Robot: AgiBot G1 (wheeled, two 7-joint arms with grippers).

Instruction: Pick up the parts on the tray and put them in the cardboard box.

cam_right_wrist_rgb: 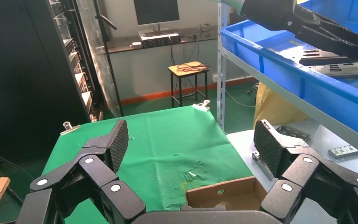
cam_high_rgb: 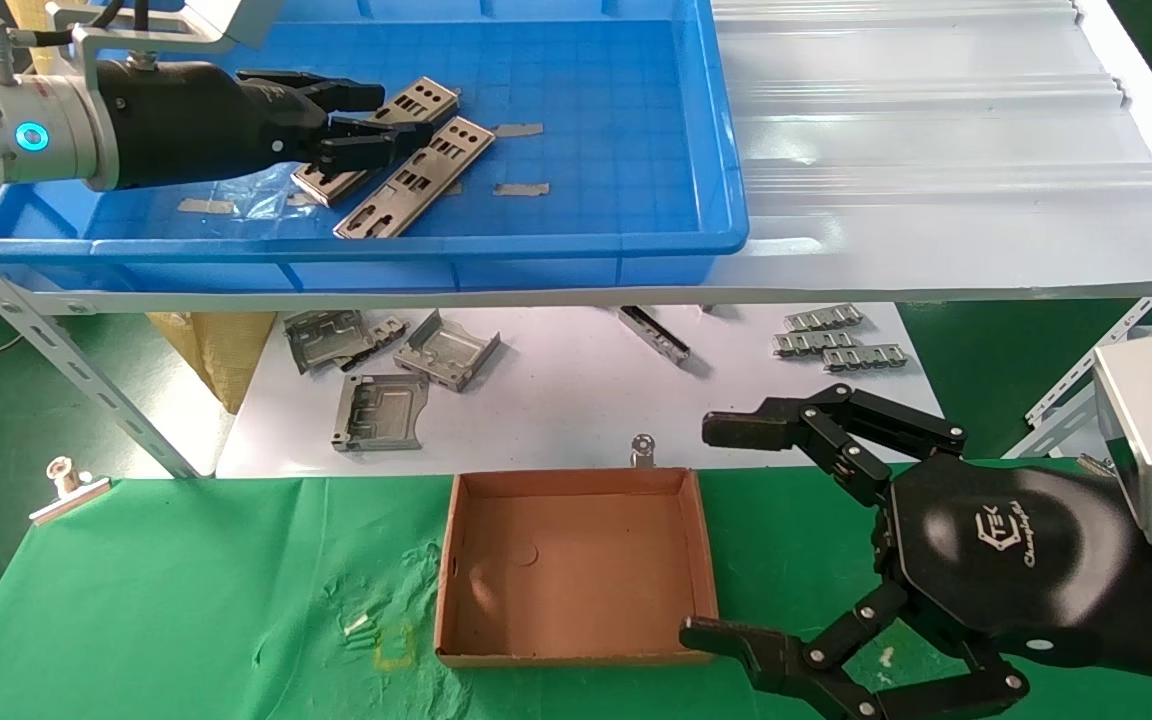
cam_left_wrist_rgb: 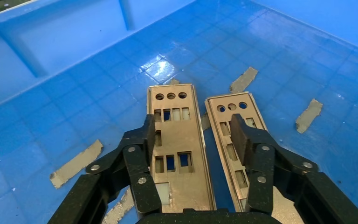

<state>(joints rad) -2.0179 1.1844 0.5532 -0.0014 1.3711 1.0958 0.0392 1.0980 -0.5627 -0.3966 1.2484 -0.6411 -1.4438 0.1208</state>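
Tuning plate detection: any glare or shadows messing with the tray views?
Left wrist view: bright glare patches on the tray floor beyond the two parts; the left gripper fingers overlap both. Head view: no shelf shadow covers the brackets; the cardboard box is evenly lit.

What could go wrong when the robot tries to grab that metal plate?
The left pincer is open over two plates lying side by side in the blue tray. One finger sits over the second plate, so it might catch both or nudge one away. The first plate lies flat and thin, so it may slip. The cardboard box is small, so a drop could miss.
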